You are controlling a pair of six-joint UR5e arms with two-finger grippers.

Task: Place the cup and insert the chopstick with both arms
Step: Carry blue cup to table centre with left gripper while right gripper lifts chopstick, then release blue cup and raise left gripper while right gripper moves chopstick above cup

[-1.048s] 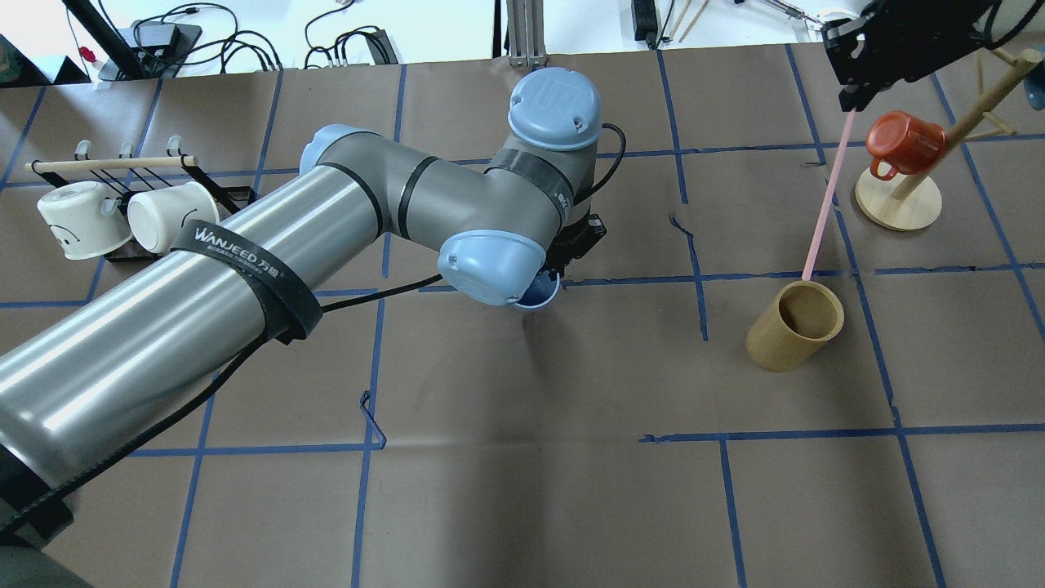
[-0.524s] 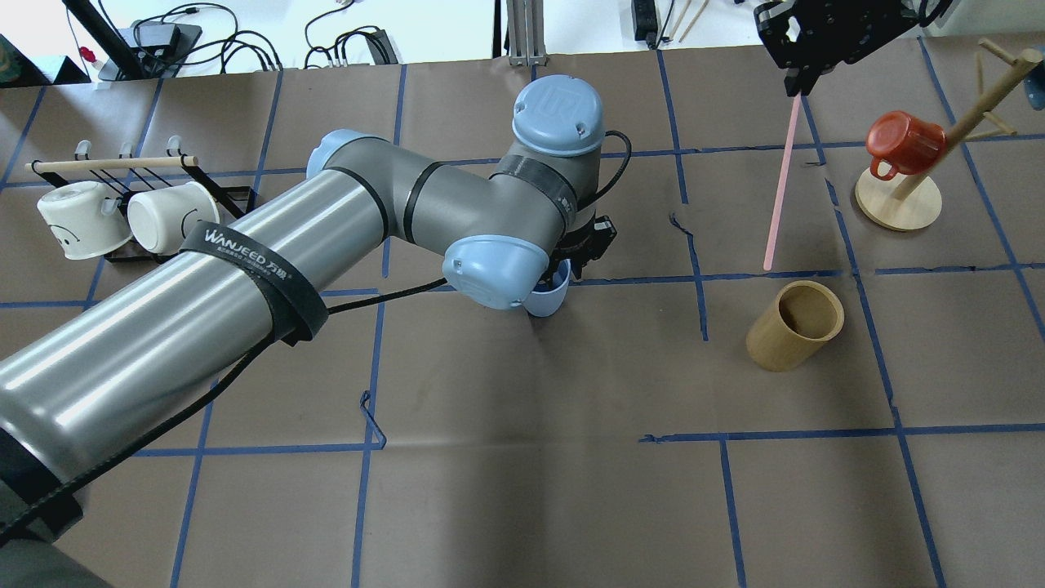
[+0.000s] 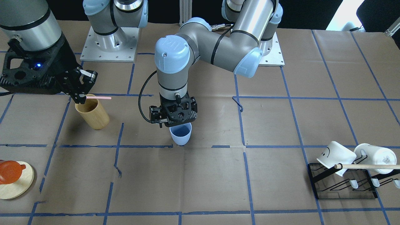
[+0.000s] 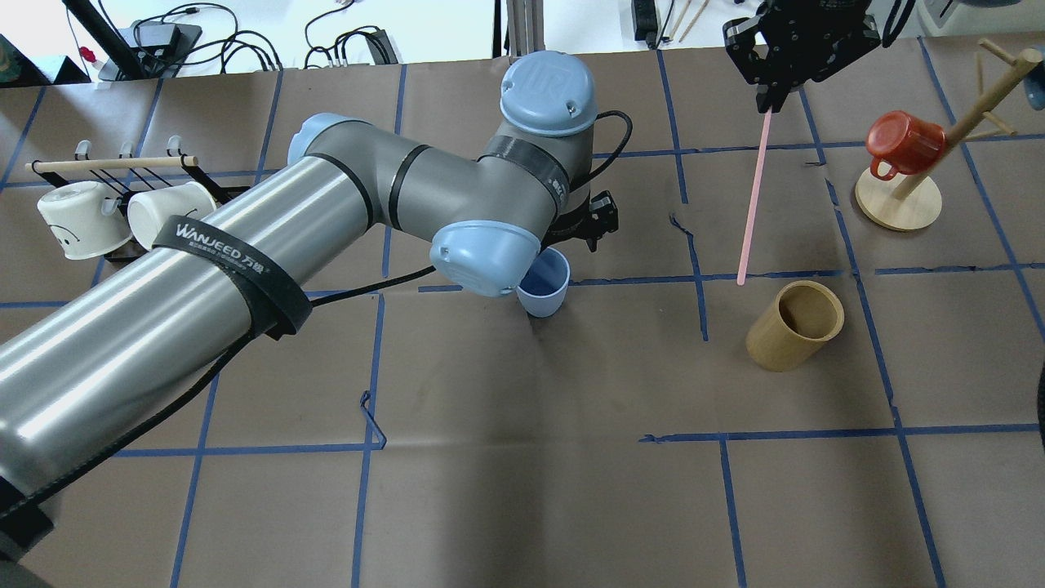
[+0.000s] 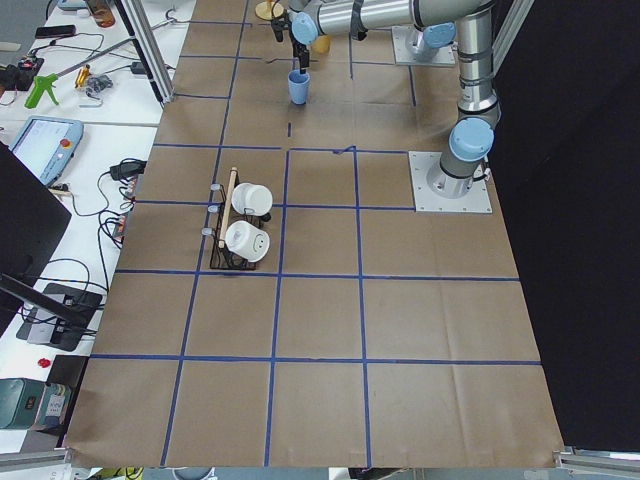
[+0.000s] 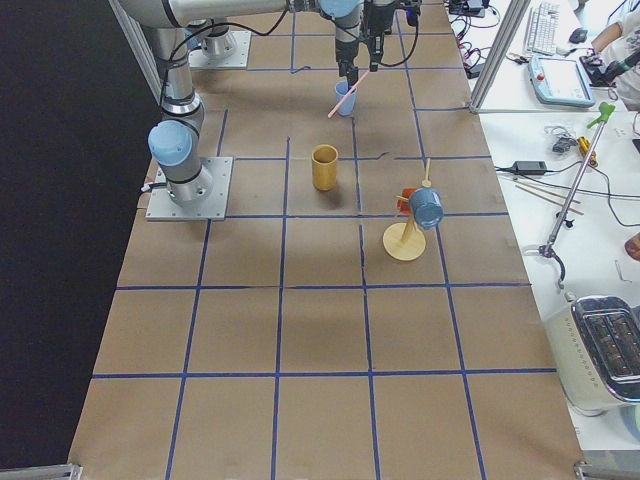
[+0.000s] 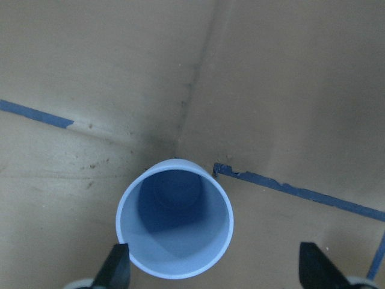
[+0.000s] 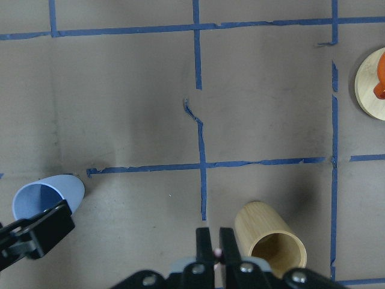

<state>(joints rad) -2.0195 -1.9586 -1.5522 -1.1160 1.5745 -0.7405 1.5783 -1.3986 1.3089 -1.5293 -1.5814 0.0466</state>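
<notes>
The light-blue cup [image 3: 180, 135] stands upright on the brown table, and it also shows in the overhead view [image 4: 544, 282]. My left gripper [image 3: 174, 124] hangs just above it. In the left wrist view the fingers [image 7: 118, 268] stand wide apart on either side of the cup [image 7: 174, 224], so my left gripper [image 7: 216, 270] is open. My right gripper [image 4: 767, 103] is shut on a pale-pink chopstick [image 4: 751, 200]. It holds the chopstick in the air to the left of the tan wooden cup [image 4: 796, 324], its lower tip clear of the rim.
A red mug [image 4: 902, 140] hangs on a wooden mug tree [image 4: 898, 204] at the right. Two white mugs [image 4: 122, 216] lie on a black rack with a long wooden dowel [image 4: 110, 163] at the left. Cables lie beyond the table's far edge.
My right gripper moved the chopstick's tip away from the wooden cup and carried it left. My left gripper opened and rose a little, and the blue cup now shows more from under it.
</notes>
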